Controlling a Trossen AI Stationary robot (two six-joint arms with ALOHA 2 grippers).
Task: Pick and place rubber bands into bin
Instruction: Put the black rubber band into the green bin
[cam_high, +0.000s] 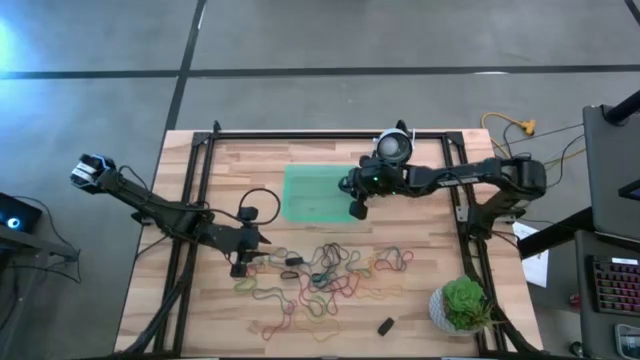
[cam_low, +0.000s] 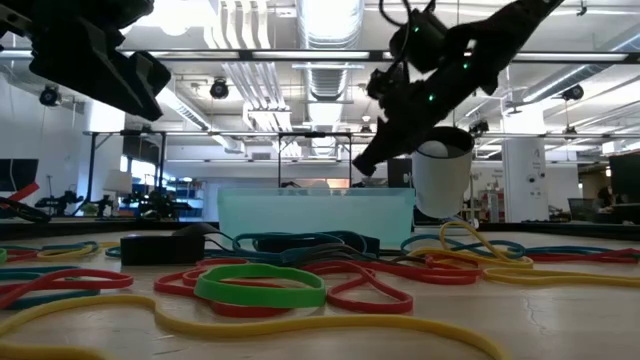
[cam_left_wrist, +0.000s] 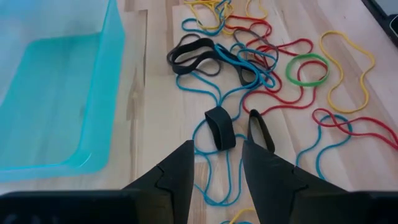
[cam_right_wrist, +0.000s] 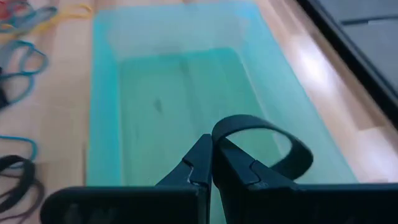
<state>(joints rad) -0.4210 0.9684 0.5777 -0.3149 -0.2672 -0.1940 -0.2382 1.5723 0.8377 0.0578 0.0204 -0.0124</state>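
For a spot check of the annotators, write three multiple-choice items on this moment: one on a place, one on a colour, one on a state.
1. Where is the right hand?
A. Over the bin
B. Beside the plant
C. Off the table

2. What colour is the band pinched in the right hand?
A. Yellow
B. Black
C. Red

3. How do the left hand's fingers stand?
A. Shut on a red band
B. Shut on nothing
C. Open, above the rubber bands

Key: 1 A, the right wrist view shows the tray's floor straight beyond the fingertips; 2 B, a thick dark loop curls up from the shut tips; 3 C, the left wrist view shows a clear gap between the fingers, with nothing held.
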